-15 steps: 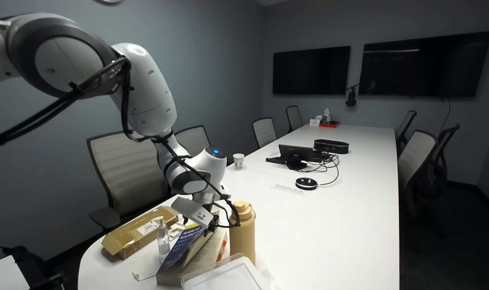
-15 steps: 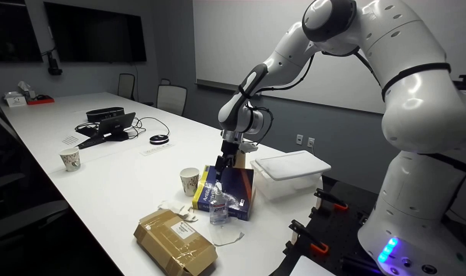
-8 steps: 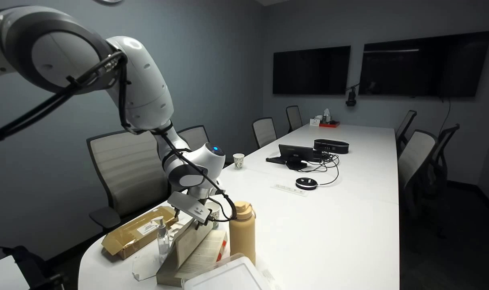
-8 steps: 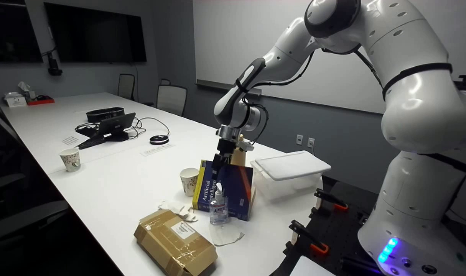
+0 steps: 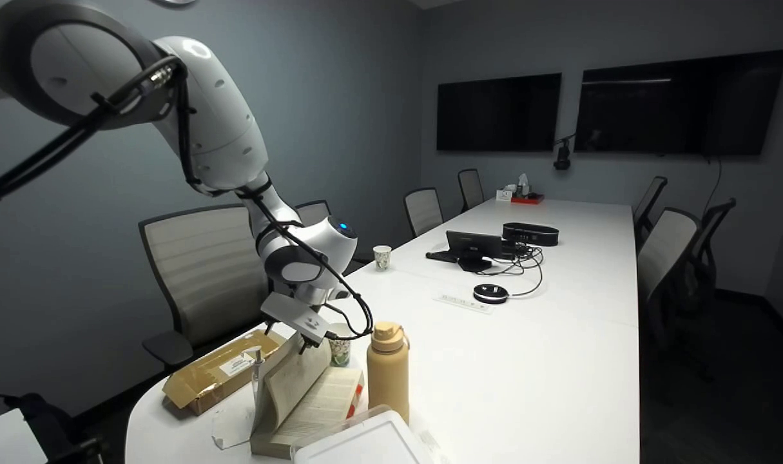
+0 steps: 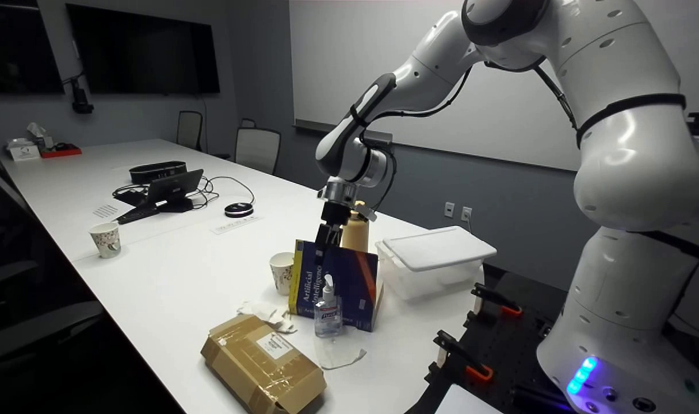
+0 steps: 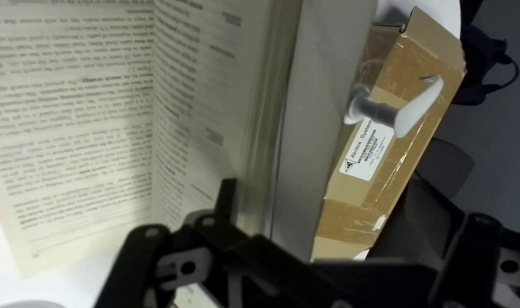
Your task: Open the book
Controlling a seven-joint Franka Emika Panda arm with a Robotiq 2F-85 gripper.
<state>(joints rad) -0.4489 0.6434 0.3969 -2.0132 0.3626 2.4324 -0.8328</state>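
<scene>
At the near end of the long white table point(image 5: 526, 361), the thick blue-purple paperback book point(image 6: 352, 282) stands partly open, its cover and a block of pages raised steeply. Astride that raised half is the black metal gripper point(image 5: 286, 340), spread wide and clamping nothing. The clear plastic pump bottle point(image 6: 328, 317) stands just outside the cover, probably in its path. One black finger point(image 7: 226, 194) sits on the page side, I'd guess to push.

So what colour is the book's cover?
The cover is dark blue with yellow and orange-red stripes, clearest in an exterior view.
</scene>
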